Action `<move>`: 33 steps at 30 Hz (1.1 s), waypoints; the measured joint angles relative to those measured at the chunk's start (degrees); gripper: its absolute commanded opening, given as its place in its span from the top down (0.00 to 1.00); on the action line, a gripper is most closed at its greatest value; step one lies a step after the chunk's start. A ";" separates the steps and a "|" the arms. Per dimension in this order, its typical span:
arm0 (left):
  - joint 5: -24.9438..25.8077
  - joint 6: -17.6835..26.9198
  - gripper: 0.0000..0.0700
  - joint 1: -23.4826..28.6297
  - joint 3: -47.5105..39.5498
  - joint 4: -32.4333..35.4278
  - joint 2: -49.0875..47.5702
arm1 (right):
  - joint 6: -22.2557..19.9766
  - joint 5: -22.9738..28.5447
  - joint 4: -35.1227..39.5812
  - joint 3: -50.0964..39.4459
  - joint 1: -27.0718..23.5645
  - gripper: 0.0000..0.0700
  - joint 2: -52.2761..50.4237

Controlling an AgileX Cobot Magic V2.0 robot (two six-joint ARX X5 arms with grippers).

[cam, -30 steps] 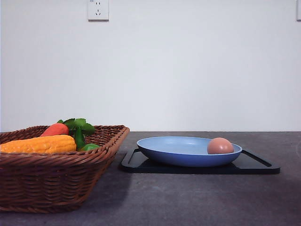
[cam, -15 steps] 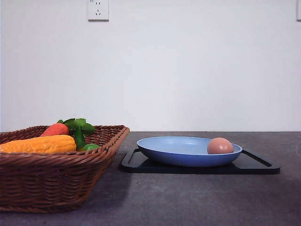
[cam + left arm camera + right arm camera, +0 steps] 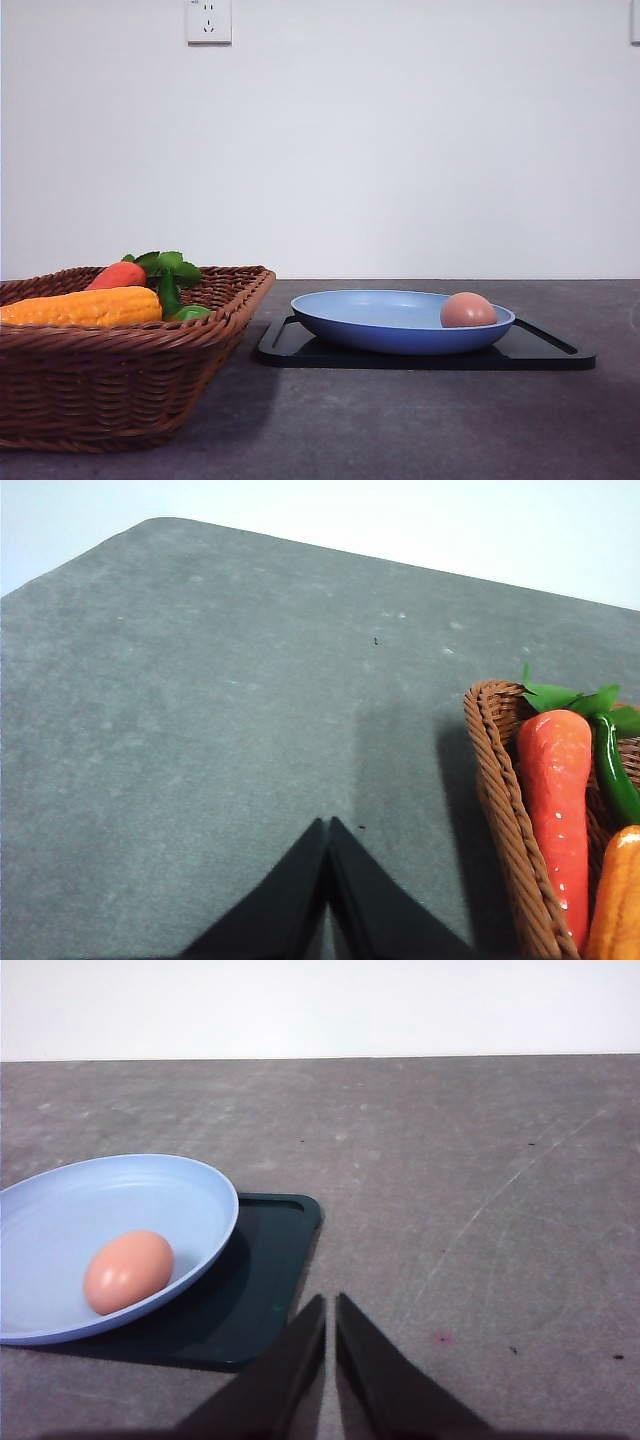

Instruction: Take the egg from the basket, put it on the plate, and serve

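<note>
We saw the egg (image 3: 468, 310) lying at the plate's (image 3: 380, 330) right rim; both the left gripper (image 3: 328, 830) and the right gripper (image 3: 330, 1308) were closed, holding nothing.

No legible text, label, brand, number or sign was visible on any surface. The white wall socket plate (image 3: 209, 21) bore slots but no readable marking. The dark-brown woven wicker basket (image 3: 120, 385), the round light-blue plate (image 3: 380, 325), the flat black rectangular tray (image 3: 540, 352) and the small pinkish-brown egg (image 3: 468, 310) carried no lettering.
</note>
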 measured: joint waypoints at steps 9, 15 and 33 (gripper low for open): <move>0.00 0.00 1.00 0.00 0.00 0.00 0.00 | 0.02 0.00 0.00 0.00 0.00 1.00 0.00; 0.00 0.00 1.00 0.00 0.00 0.00 0.00 | 0.02 0.00 0.00 0.00 0.00 1.00 0.00; 0.00 0.00 1.00 0.00 0.00 0.00 0.00 | 0.00 0.00 0.00 0.00 0.00 1.00 0.02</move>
